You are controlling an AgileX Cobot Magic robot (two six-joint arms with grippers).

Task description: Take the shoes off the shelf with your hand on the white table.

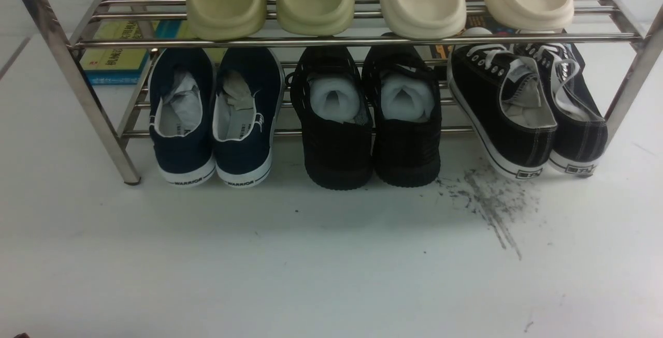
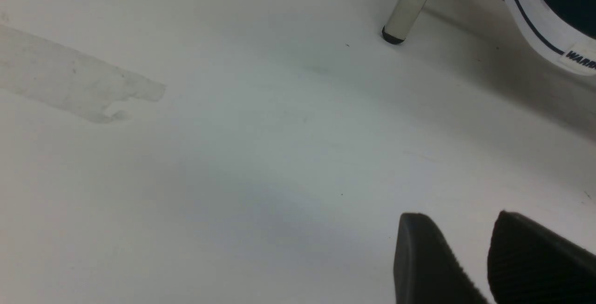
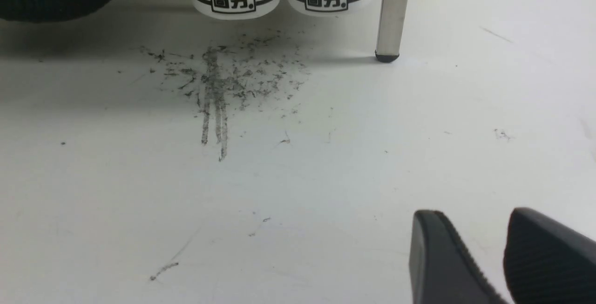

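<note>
White table (image 1: 311, 265) fills the lower front view, with a patch of dark scuff streaks (image 1: 492, 208) at about 4 o'clock from the centre. The chrome shelf (image 1: 331, 41) stands on it, spanning from 9 round over 12 to 3 o'clock. On the lower tier the shoes (image 1: 518, 115), black canvas with white laces, sit near 3 o'clock, heels toward the camera, just behind the streaks. Black mesh sneakers (image 1: 368, 131) are at the centre beside them, and navy slip-ons (image 1: 212, 120) at 9 o'clock. The left gripper (image 2: 461, 215) is over bare table near a shelf leg, fingers slightly parted and empty. The right gripper (image 3: 472, 212), likewise parted and empty, faces the shoes' heels across the streaks
</note>
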